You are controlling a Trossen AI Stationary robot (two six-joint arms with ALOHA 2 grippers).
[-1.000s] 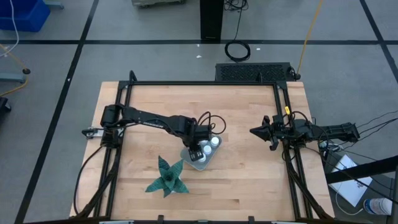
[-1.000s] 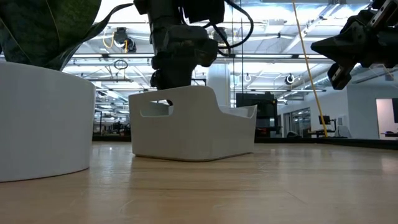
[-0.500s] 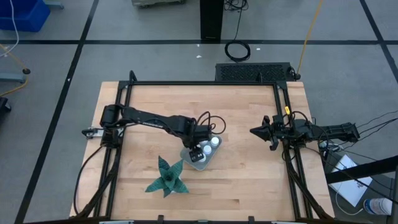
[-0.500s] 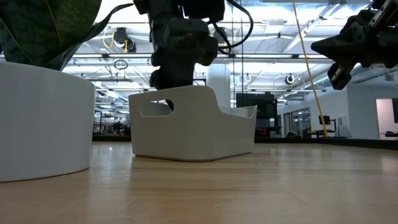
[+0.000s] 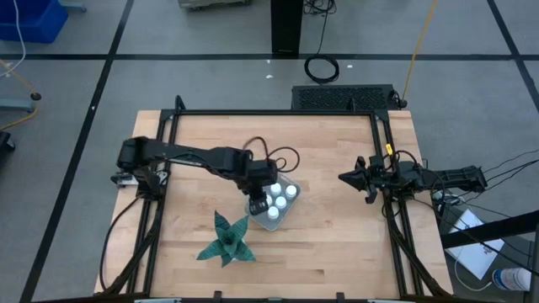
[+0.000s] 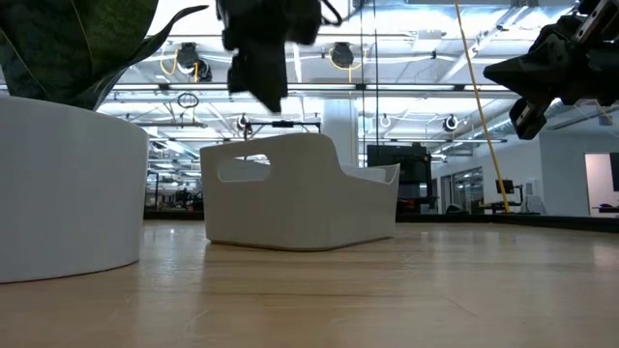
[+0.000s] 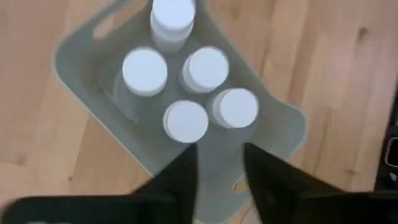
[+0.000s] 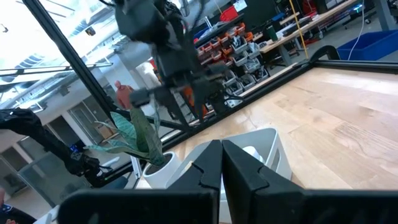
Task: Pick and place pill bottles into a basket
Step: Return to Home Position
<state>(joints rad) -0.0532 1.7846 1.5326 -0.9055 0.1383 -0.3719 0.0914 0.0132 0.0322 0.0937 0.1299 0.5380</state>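
Five small white cylindrical pill bottles (image 7: 185,121), smooth round white caps, stand upright, clustered close inside shallow rectangular basket (image 7: 281,134). Basket opaque pale grey-blue plastic, rounded corners, slot handle cut in one end. It sits mid-way across pale wooden plank counter (image 5: 337,236), just beside green spiky star-shaped plant (image 5: 226,238). Left pincer (image 7: 219,149) hovers above basket, dark fingers spread apart, holding nothing. Right pincer (image 8: 221,144) waits at counter's right edge, well apart, fingers nearly together, empty.
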